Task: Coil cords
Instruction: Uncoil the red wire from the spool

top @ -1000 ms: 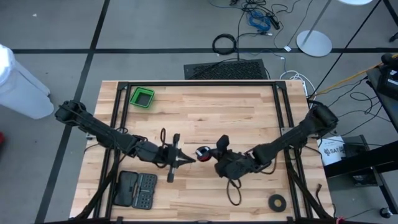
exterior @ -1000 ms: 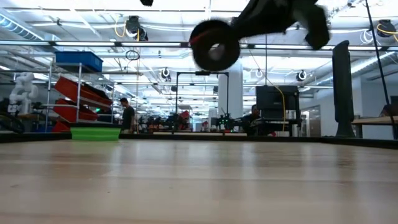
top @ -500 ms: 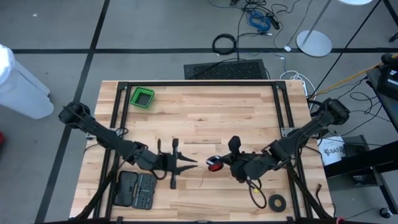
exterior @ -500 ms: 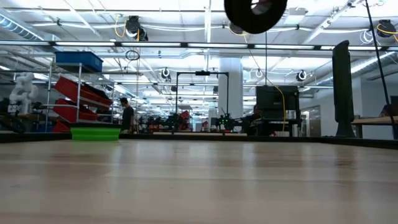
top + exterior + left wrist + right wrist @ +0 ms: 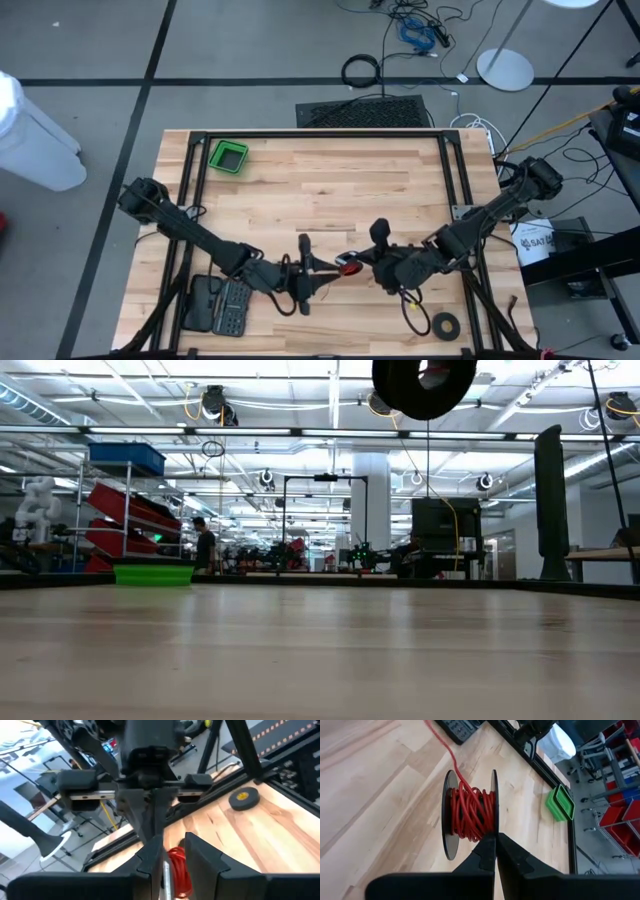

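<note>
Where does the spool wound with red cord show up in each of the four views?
High view: spool at table centre-front, between both claws.
Low view: dark disc at top edge, raised.
Left wrist view: red windings just past the fingers.
Right wrist view: centre, at fingertips.
Shared landmark: green bin.

Your cord is thin red wire wound in loose, crossing turns on a small black spool with two round flanges. You can see it's off the table, up in the air near the table's middle toward the front edge. One free red strand trails off the spool toward the tabletop.
</note>
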